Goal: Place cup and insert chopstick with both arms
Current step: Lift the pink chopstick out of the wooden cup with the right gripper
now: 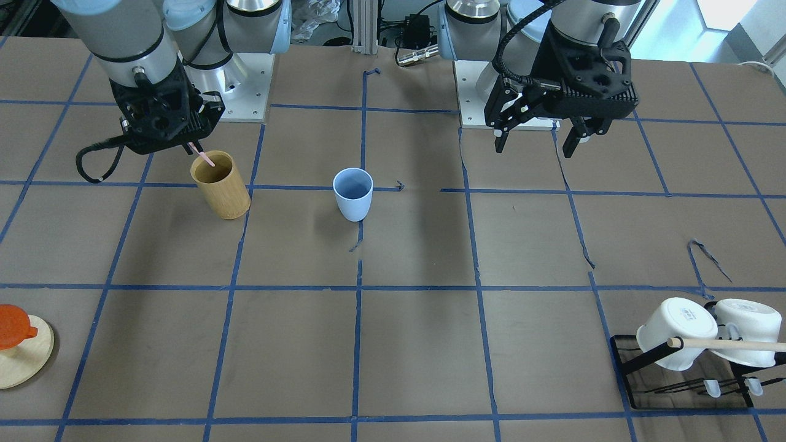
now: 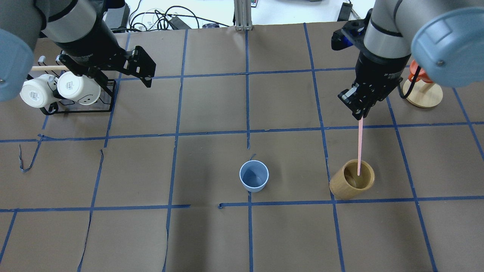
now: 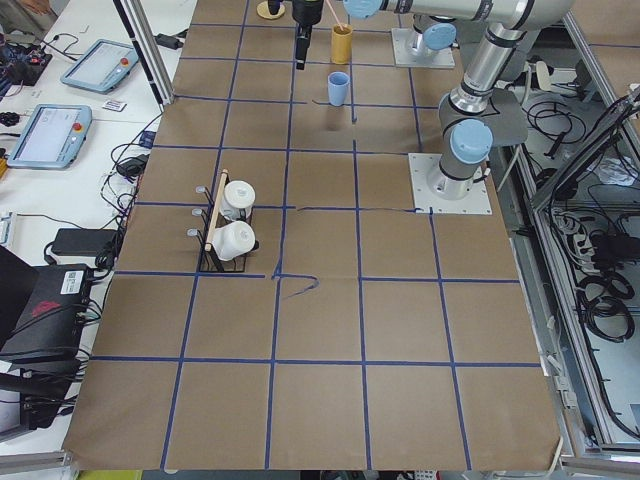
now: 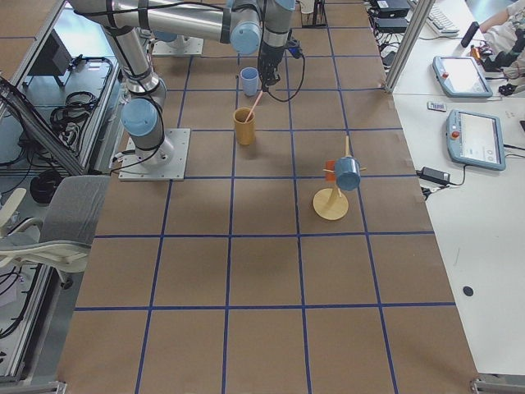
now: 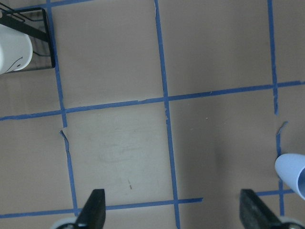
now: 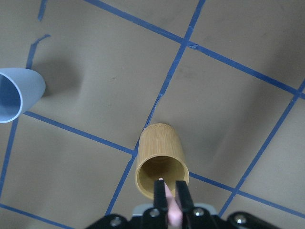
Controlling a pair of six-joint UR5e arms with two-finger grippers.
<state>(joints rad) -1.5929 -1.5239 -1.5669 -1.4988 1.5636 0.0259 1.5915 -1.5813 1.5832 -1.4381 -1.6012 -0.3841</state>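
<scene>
Left gripper (image 1: 535, 146): fingers wide apart, holds nothing, hovers above table (image 2: 211, 234) near mug rack (image 2: 79, 111), well apart from cup.
Blue cup (image 2: 254, 175): upright near table centre, mouth up, nothing inside.
Bamboo holder (image 2: 352, 184): upright, on robot's right of cup.
Pink chopstick (image 2: 360, 147): long axis almost vertical, lower tip in holder mouth, upper end clamped between fingers of right gripper (image 2: 362, 115), directly above holder.
Judgement: chopstick needs lift clear of rim, then travel toward robot's left to cup; right arm is nearer.

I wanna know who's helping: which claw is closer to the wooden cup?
Right. The right claw hovers over the wooden cup, chopstick dipping in; the left claw is far off near the mugs.
</scene>
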